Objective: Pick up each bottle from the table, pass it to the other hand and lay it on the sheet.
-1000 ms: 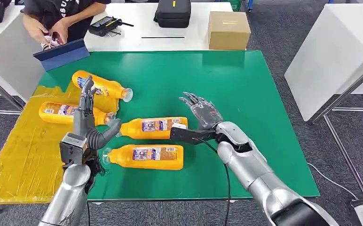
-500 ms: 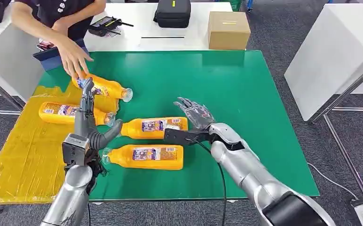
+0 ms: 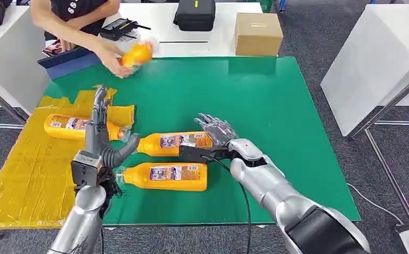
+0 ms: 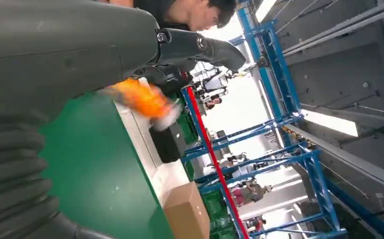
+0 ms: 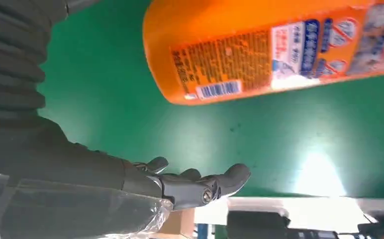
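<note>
The right hand (image 3: 216, 130), fingers spread and holding nothing, hovers at the base of the middle bottle (image 3: 173, 143) lying on the green table (image 3: 276, 106), seemingly to grasp it, while the left hand (image 3: 99, 135) stands upright and empty over the sheet (image 3: 22, 164), apparently awaiting the handover.

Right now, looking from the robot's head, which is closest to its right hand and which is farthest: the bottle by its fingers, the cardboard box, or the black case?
1. Bottle, lying just left of the right hand.
2. Cardboard box, on the white table behind.
3. Black case, farther back, left of the box.
</note>
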